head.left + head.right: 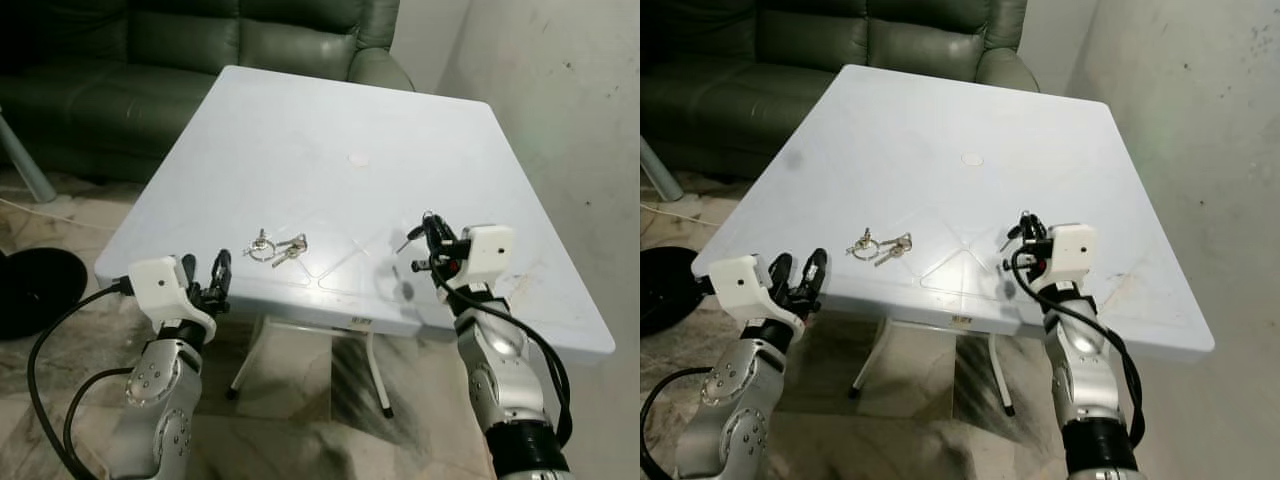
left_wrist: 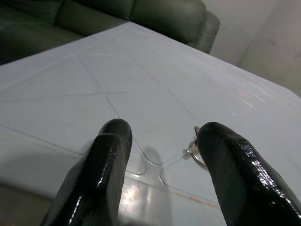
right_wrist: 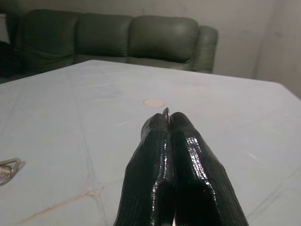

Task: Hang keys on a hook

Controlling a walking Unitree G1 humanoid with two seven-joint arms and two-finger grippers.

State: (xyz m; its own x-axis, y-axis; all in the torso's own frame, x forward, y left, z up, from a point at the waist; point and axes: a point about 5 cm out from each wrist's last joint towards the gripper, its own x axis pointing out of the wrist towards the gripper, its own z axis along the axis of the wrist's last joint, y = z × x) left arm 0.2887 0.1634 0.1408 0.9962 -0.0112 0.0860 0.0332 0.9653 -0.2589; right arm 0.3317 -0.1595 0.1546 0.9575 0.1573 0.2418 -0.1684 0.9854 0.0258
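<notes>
A silvery bunch of keys (image 1: 277, 247) is seen lying on the white table (image 1: 300, 130) between the grippers. The left gripper (image 1: 213, 280) is held wide open near the edge; the right gripper (image 1: 432, 240) is pressed together — a small metal ring (image 3: 165, 111) is pinched at its tips.

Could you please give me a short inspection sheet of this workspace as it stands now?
Surface: white table with moulded lines and a round centre cap.
Job's things: bunch of keys lying near the front edge; no hook seen.
Clutter: nothing seen on the table besides the keys.
Grippers: left gripper open, at the front edge short of the keys; right gripper shut above the front right part of the table, a thin metal ring at its fingertips.
Cables: black cables looped along both arms.
Surroundings: green sofa behind the table, white wall on the right, tiled floor, dark round object on it at left.
</notes>
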